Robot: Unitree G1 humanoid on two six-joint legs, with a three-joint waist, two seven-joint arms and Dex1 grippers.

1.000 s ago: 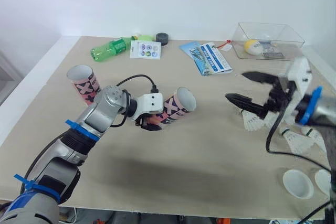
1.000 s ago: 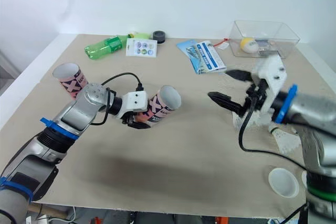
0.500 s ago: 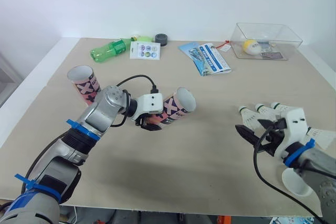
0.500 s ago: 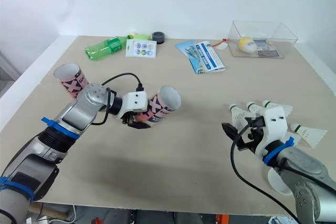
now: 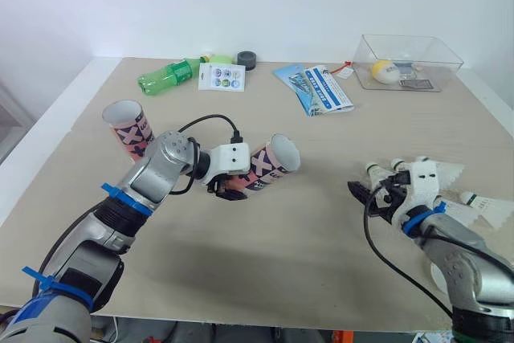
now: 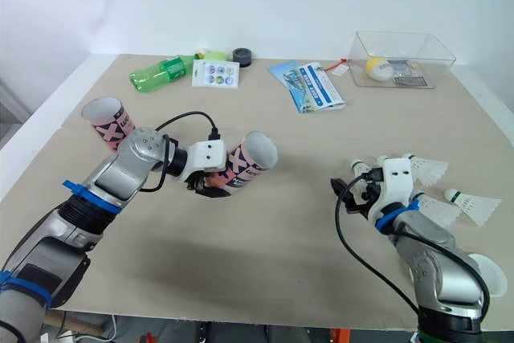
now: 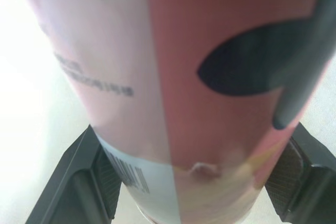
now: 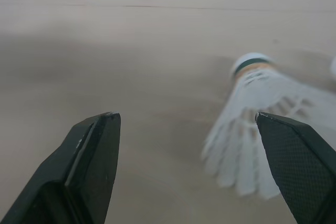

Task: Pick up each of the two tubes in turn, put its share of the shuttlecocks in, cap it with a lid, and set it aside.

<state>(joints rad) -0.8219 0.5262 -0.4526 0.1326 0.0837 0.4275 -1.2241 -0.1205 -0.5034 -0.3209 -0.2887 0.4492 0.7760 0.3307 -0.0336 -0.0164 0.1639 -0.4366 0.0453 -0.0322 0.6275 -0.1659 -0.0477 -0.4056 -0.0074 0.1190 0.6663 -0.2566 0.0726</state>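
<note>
Two pink cardboard tubes: left gripper (image 5: 228,191) clamps one tube (image 5: 271,163), second tube (image 5: 128,127) apart. Right gripper (image 6: 344,196), spread wide, beside several white feathered shuttlecocks (image 6: 426,170).

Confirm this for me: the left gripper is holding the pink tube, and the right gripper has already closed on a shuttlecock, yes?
Not quite. The left gripper holds the pink tube, but the right gripper is open, not closed on a shuttlecock. The right wrist view shows it spread wide, with the shuttlecock lying loose on the table ahead of it.
</note>
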